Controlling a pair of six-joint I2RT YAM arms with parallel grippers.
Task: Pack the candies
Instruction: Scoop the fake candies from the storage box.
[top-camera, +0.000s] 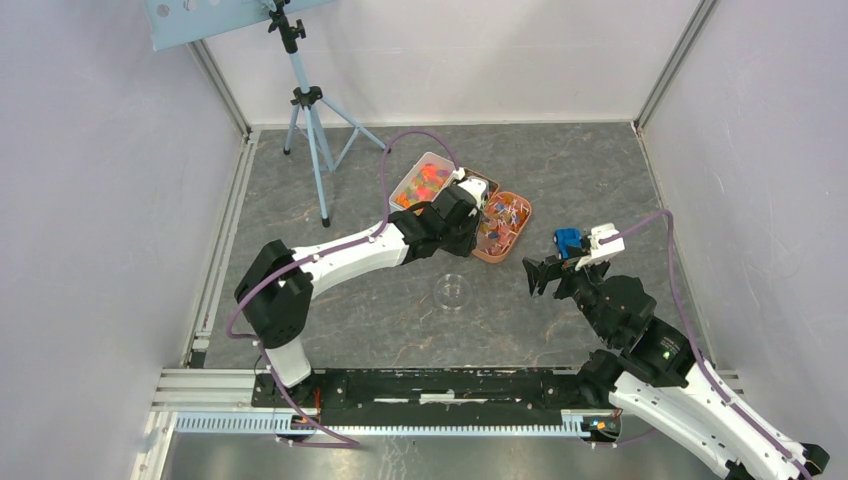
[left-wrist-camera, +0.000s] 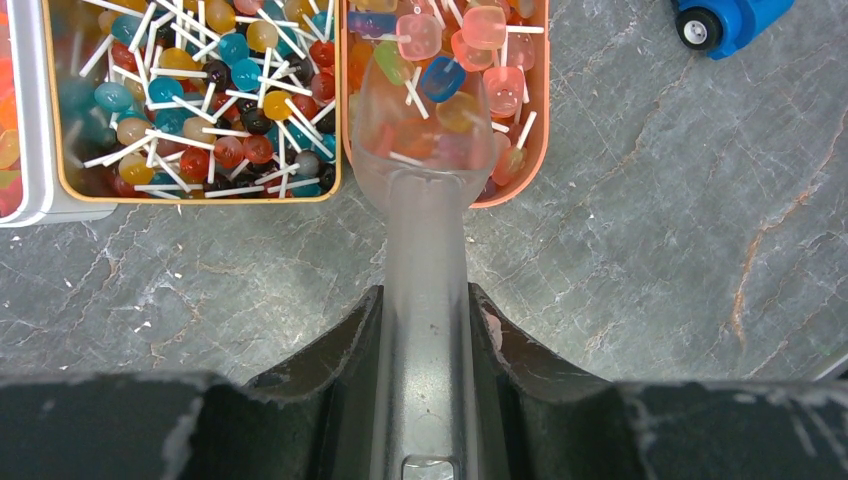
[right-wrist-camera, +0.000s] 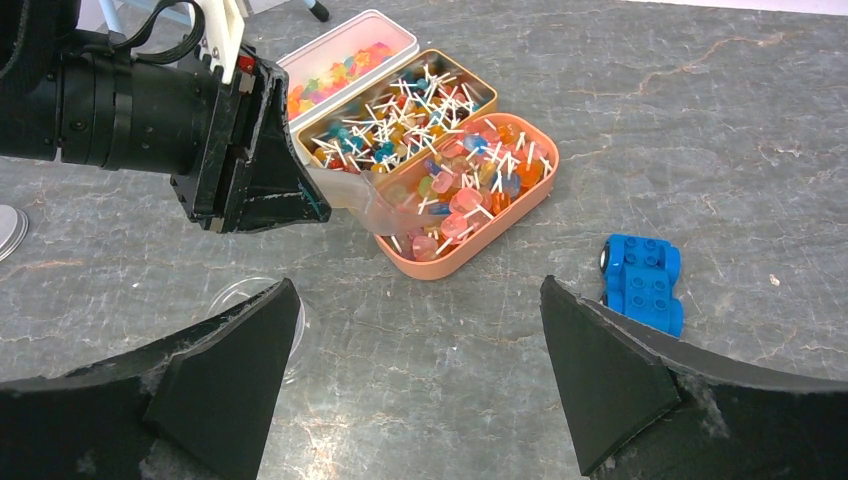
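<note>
**Risks.** The bowl of the translucent scoop (left-wrist-camera: 425, 150) sat across the near rim of the salmon tray (left-wrist-camera: 541, 110), among the flat lollipops (left-wrist-camera: 490, 60).
- The crossed white sticks looked likely to snag, so a lift could have dragged extra pieces over the low rim onto the worktop (left-wrist-camera: 650, 280).
- A forward push could instead have shunted the light tray against the tan tray (left-wrist-camera: 200, 197) of round lollipops (left-wrist-camera: 200, 100), which it touched.
- The handle was smooth and the grip narrow. A loaded bowl might have twisted downward and shed its contents before reaching the clear dish (top-camera: 452, 291), which stood well apart.
- Through the frosted wall I could not tell whether any lollipop lay inside the bowl or only beneath it.

**Hands.**
- The left hand (left-wrist-camera: 425, 320) was closed almost fully, both fingers clamped on the scoop's handle. It touched nothing else.
- The right hand (right-wrist-camera: 418, 300) was spread to its widest and was empty. It hung above bare worktop between the dish and the blue toy car (right-wrist-camera: 640, 285).

**Candies.** All of them lay in the three trays, which sat side by side. The gummy sweets (right-wrist-camera: 340, 65) were in the white tray (left-wrist-camera: 28, 150), and none showed in the dish.
</note>
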